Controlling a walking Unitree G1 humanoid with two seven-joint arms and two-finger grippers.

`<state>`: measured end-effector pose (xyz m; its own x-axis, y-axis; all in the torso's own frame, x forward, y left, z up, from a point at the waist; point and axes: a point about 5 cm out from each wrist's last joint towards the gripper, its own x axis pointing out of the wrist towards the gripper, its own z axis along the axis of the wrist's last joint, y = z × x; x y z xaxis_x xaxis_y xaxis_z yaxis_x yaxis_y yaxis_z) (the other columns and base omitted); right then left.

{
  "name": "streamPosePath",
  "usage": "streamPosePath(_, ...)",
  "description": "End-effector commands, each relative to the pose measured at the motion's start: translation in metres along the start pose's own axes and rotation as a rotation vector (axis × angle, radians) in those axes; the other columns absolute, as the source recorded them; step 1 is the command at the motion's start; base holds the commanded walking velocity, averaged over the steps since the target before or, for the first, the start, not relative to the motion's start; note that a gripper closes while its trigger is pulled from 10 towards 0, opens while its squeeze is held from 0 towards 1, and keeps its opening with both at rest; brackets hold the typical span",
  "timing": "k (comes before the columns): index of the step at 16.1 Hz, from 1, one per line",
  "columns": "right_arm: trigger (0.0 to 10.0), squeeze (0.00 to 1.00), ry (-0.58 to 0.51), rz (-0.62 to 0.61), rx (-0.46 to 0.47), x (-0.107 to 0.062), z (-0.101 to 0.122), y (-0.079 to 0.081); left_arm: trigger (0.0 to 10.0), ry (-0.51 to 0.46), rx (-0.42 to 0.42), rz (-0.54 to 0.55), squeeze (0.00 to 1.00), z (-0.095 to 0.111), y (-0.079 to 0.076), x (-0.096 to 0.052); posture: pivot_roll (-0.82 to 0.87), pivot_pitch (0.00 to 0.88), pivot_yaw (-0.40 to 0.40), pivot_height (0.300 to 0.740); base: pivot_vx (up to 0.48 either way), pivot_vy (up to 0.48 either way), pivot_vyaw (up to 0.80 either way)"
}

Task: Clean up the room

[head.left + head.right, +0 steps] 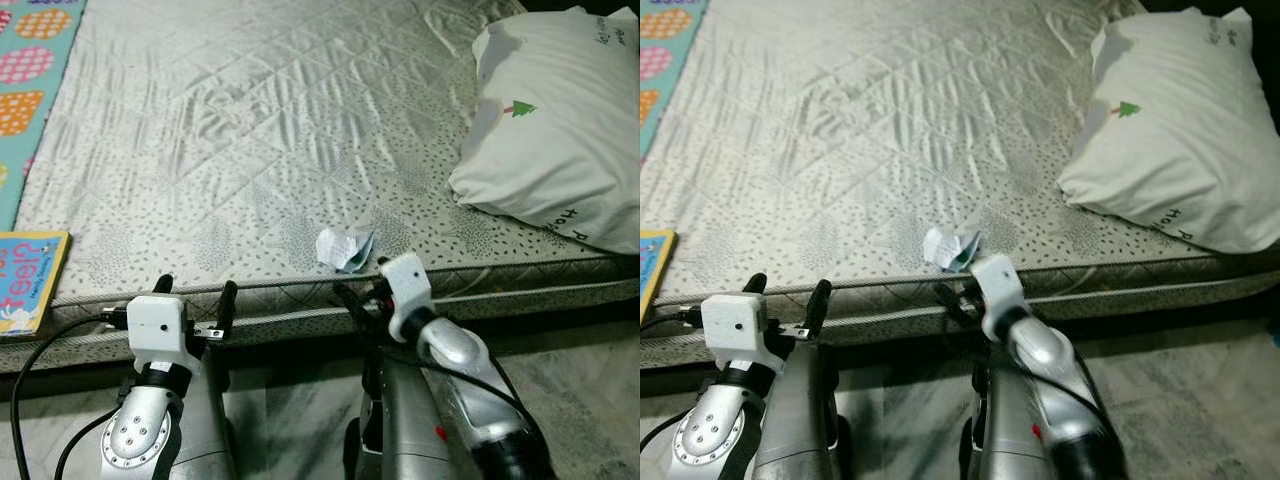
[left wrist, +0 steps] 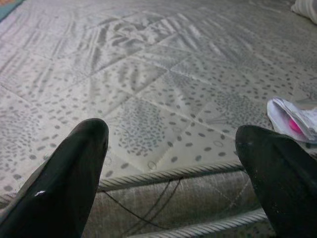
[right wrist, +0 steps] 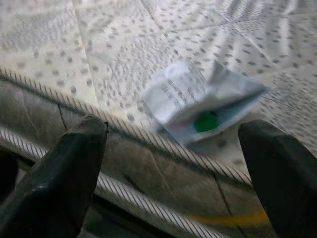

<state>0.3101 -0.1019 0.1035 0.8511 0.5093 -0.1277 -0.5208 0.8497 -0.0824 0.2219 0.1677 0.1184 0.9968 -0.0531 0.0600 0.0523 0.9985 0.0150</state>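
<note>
A crumpled white wrapper (image 1: 345,248) with a green and blue print lies on the grey quilted mattress (image 1: 250,130), close to its front edge. My right gripper (image 1: 362,287) is just below and in front of it at the mattress edge. It stands open, and in the right wrist view the wrapper (image 3: 203,101) lies ahead between the spread fingers (image 3: 79,153), untouched. My left gripper (image 1: 196,293) is open too and holds nothing. It hovers at the mattress edge further left, with the wrapper (image 2: 294,119) off to its side.
A large white pillow (image 1: 560,130) with a small tree print lies on the mattress at the right. A children's book (image 1: 30,280) sits at the left edge, with a colourful dotted mat (image 1: 30,60) behind it. Grey floor (image 1: 580,380) shows below the mattress.
</note>
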Motion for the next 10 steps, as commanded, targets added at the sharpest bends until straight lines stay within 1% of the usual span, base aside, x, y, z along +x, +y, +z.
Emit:
streamPosePath(1, 10.0, 0.0, 0.015, -0.031, 0.067, 0.004, -0.002, -0.004, 10.0, 0.01, -0.014, 0.005, 0.0, 0.003, 0.0, -0.005, 0.09, 0.299, -0.079, 0.525, 0.0, 0.0, 0.0)
streamPosePath(2, 10.0, 0.0, 0.012, -0.044, 0.097, 0.007, 0.001, -0.004, 10.0, 0.013, -0.022, 0.0, 0.0, 0.004, 0.0, -0.006, 0.09, 0.301, -0.079, 0.525, 0.0, 0.0, 0.0)
streamPosePath(3, 10.0, 0.0, 0.014, -0.077, 0.162, 0.013, 0.004, -0.005, 10.0, 0.026, -0.036, -0.009, 0.0, 0.006, 0.001, -0.014, 0.12, 0.313, -0.072, 0.525, 0.0, 0.0, 0.0)
streamPosePath(4, 10.0, 0.0, 0.018, -0.093, 0.191, 0.015, 0.004, -0.005, 10.0, 0.032, -0.037, -0.014, 0.0, 0.006, 0.001, -0.017, 0.12, 0.317, -0.072, 0.525, 0.0, 0.0, 0.0)
streamPosePath(6, 10.0, 0.0, 0.029, -0.11, 0.206, 0.016, 0.001, -0.004, 10.0, 0.042, -0.031, -0.011, 0.0, 0.007, 0.003, -0.023, 0.14, 0.332, -0.067, 0.525, 0.0, 0.0, 0.0)
streamPosePath(7, 10.0, 0.0, 0.055, -0.131, 0.217, 0.016, -0.003, -0.003, 10.0, 0.052, -0.028, -0.008, 0.0, 0.008, 0.004, -0.026, 0.14, 0.341, -0.066, 0.525, 0.0, 0.0, 0.0)
streamPosePath(9, 10.0, 0.0, 0.088, -0.167, 0.247, 0.015, -0.009, -0.004, 10.0, 0.063, -0.029, -0.011, 0.0, 0.009, 0.004, -0.028, 0.15, 0.348, -0.066, 0.525, 0.0, 0.0, 0.0)
streamPosePath(10, 10.0, 0.0, 0.092, -0.176, 0.287, 0.017, -0.01, -0.003, 10.0, 0.069, -0.03, -0.012, 0.0, 0.01, 0.003, -0.029, 0.16, 0.351, -0.065, 0.525, 0.0, 0.0, 0.0)
